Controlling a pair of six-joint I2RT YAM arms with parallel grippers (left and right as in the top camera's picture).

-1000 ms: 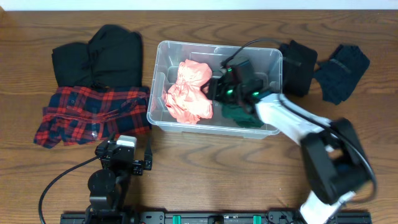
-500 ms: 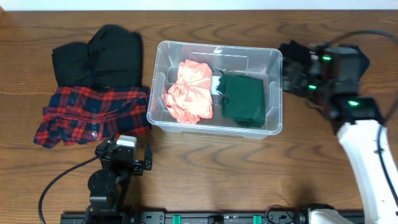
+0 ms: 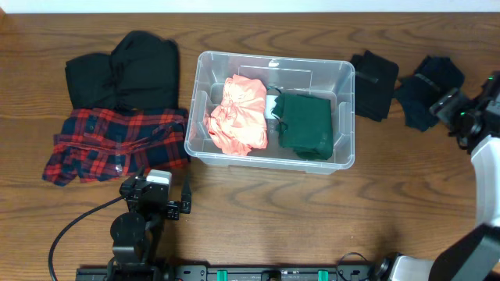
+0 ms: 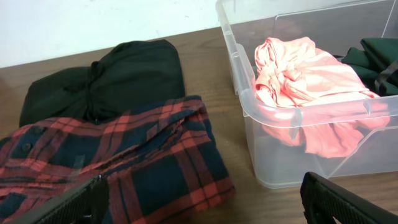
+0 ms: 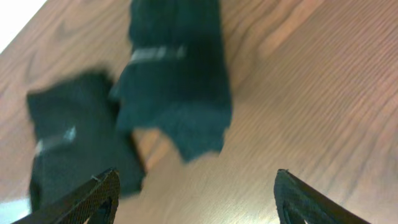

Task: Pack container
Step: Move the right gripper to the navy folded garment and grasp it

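The clear plastic container (image 3: 344, 160) sits mid-table and holds a crumpled pink garment (image 3: 238, 115) and a folded dark green garment (image 3: 306, 125). It also shows in the left wrist view (image 4: 311, 158) with the pink garment (image 4: 305, 74). My right gripper (image 3: 457, 109) is open and empty at the right edge, beside two dark socks (image 3: 428, 90) (image 3: 373, 82). In the right wrist view the socks (image 5: 177, 81) (image 5: 74, 137) lie ahead of my open fingers (image 5: 199, 199). My left gripper (image 4: 199, 199) is open and empty, low near the front edge.
A red plaid shirt (image 3: 113, 140) and a black garment (image 3: 125, 70) lie left of the container. They show in the left wrist view too, the plaid shirt (image 4: 124, 155) in front of the black garment (image 4: 118, 74). The left arm base (image 3: 144, 207) stands at front left.
My right gripper left the green garment in the container, rose out and swung right to the socks at the table's right edge. The left arm has not moved.
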